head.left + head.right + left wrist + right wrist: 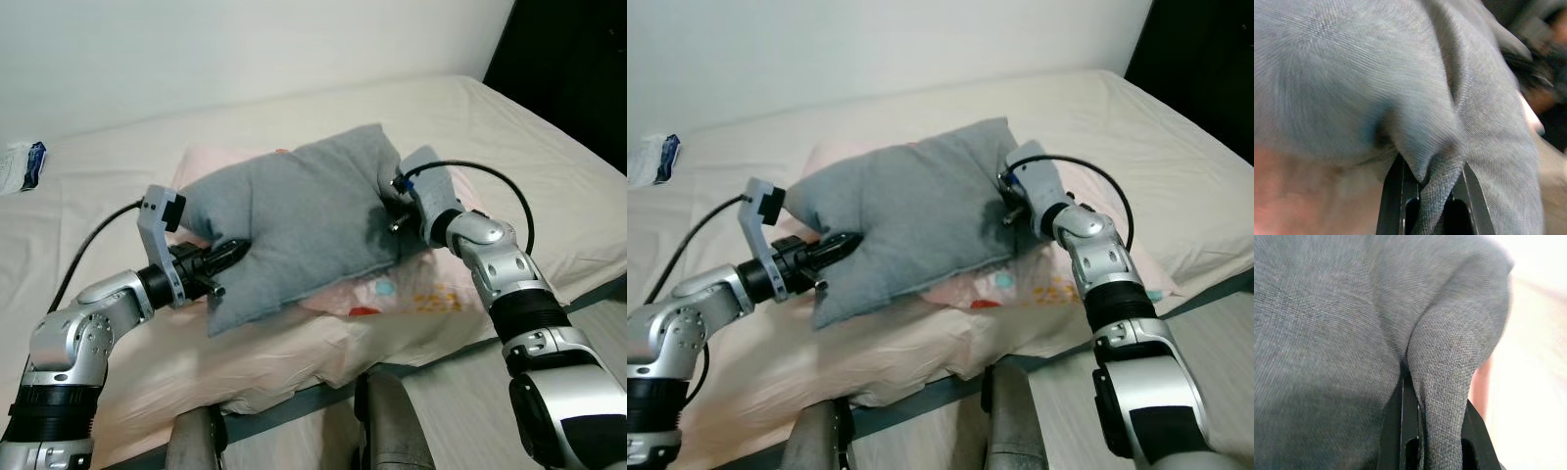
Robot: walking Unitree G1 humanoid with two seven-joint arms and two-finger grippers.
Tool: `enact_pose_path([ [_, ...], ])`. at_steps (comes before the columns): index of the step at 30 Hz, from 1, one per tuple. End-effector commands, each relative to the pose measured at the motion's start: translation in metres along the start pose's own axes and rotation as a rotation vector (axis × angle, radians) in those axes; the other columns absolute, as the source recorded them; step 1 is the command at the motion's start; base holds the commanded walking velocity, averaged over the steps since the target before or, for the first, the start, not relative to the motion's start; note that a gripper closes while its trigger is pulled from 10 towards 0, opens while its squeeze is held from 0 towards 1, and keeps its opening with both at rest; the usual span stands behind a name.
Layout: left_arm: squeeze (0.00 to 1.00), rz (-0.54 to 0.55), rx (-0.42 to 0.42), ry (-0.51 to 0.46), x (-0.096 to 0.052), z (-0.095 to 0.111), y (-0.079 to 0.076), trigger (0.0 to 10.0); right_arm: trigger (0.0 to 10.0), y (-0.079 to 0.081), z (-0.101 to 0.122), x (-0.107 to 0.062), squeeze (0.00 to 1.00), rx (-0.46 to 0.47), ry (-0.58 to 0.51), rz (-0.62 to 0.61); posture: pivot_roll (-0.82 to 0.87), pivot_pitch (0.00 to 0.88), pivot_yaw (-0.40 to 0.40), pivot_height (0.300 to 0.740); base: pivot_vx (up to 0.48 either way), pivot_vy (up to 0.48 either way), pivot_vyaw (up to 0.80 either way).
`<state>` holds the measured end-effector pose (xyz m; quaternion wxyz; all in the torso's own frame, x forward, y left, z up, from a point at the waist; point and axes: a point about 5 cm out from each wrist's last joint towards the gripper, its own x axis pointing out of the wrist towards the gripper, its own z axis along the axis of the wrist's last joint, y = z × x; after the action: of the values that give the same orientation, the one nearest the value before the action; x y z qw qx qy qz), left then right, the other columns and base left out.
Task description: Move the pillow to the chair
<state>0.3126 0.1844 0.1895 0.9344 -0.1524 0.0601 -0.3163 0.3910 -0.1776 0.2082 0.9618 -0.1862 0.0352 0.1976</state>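
Nearest the camera, the robot's two grey legs [392, 426] stand against the edge of the bed [509, 127]; the mattress is covered in a cream sheet [118, 186] and runs away toward a pale wall [196, 49].

On the bed just ahead lies a pink pillow [421, 294] with small coloured prints; on top of it sits the grey pillow [304, 225], bunched and raised a little at both ends.

The left gripper [230, 257] reaches in from the robot's left and is closed on a fold of the grey pillow at its near left edge; in the left wrist view its two black fingers [1396, 196] stand close together with a pinch of grey cloth squeezed between them; a black cable [93, 245] loops back from the wrist over the sheet.

The right gripper [397, 211] comes in from the robot's right and is pressed into the right edge of the grey pillow; in the right wrist view its fingers [1400, 431] are narrowed onto a ridge of the fabric, which fills the gap between them; so both grippers have hold of the same pillow, one at each end.

Farther off, a small white and blue packet [22, 166] lies on the sheet at the far left, well apart from the pillows; at the far right stands something dark [578, 59] beside the bed, too shadowed to tell what it is.
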Motion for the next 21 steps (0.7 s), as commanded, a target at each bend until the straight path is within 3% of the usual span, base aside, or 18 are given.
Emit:
enact_pose_path([
  [1, 0.00, 0.026, 0.060, -0.117, 0.007, 0.025, -0.010, 0.0, 0.0, 0.002, 0.029, 0.002, 0.00, 0.023, -0.123, -0.018, 0.02, 0.126, -0.019, 0.572, 0.000, 0.000, 0.00],
  [4, 0.00, 0.098, 0.092, -0.236, 0.013, 0.046, -0.016, 0.0, 0.0, -0.004, 0.055, -0.002, 0.00, 0.015, -0.235, -0.083, 0.02, 0.125, -0.021, 0.572, 0.000, 0.000, 0.00],
  [5, 0.00, 0.197, 0.096, -0.296, 0.018, 0.059, -0.015, 8.7, 0.0, -0.002, 0.073, -0.005, 0.00, 0.017, -0.347, -0.125, 0.01, 0.122, -0.023, 0.572, 0.000, 0.000, 0.00],
  [6, 0.00, 0.197, 0.096, -0.296, 0.018, 0.059, -0.015, 8.7, 0.0, -0.002, 0.073, -0.005, 0.00, 0.017, -0.347, -0.125, 0.01, 0.122, -0.023, 0.572, 0.000, 0.000, 0.00],
  [7, 0.00, 0.268, 0.094, -0.334, 0.021, 0.067, -0.014, 8.7, 0.0, -0.001, 0.085, -0.008, 0.00, 0.022, -0.424, -0.154, 0.01, 0.122, -0.023, 0.572, 0.000, 0.000, 0.00],
  [8, 0.00, 0.316, 0.094, -0.336, 0.025, 0.070, -0.015, 10.0, 0.0, 0.002, 0.092, -0.010, 0.00, 0.051, -0.478, -0.178, 0.01, 0.117, -0.023, 0.572, 0.000, 0.000, 0.00],
  [9, 0.00, 0.372, 0.108, -0.300, 0.031, 0.068, -0.015, 10.0, 0.0, 0.010, 0.093, -0.010, 0.00, 0.059, -0.491, -0.167, 0.01, 0.113, -0.023, 0.572, 0.000, 0.000, 0.00],
  [13, 0.00, 0.390, 0.134, -0.274, 0.038, 0.063, -0.020, 10.0, 0.0, 0.022, 0.089, -0.009, 0.00, 0.102, -0.481, -0.147, 0.01, 0.106, -0.018, 0.572, 0.000, 0.000, 0.00],
  [14, 0.00, 0.382, 0.210, -0.278, 0.042, 0.058, -0.027, 10.0, 4.1, 0.029, 0.083, -0.009, 0.00, 0.137, -0.483, -0.149, 0.02, 0.105, -0.018, 0.572, 0.000, 0.000, 0.00],
  [15, 0.00, 0.380, 0.229, -0.279, 0.043, 0.057, -0.029, 10.0, 10.0, 0.031, 0.081, -0.009, 0.00, 0.143, -0.485, -0.158, 0.02, 0.103, -0.018, 0.572, 0.000, 0.000, 0.00],
  [20, 0.00, 0.431, 0.231, -0.273, 0.045, 0.047, -0.026, 10.0, 10.0, 0.036, 0.069, -0.009, 0.00, 0.138, -0.456, -0.190, 0.01, 0.091, -0.017, 0.572, 0.000, 0.000, 0.00],
  [21, 0.00, 0.490, 0.235, -0.265, 0.046, 0.040, -0.021, 10.0, 10.0, 0.037, 0.061, -0.009, 0.00, 0.117, -0.422, -0.215, 0.01, 0.091, -0.017, 0.572, 0.000, 0.000, 0.00],
])
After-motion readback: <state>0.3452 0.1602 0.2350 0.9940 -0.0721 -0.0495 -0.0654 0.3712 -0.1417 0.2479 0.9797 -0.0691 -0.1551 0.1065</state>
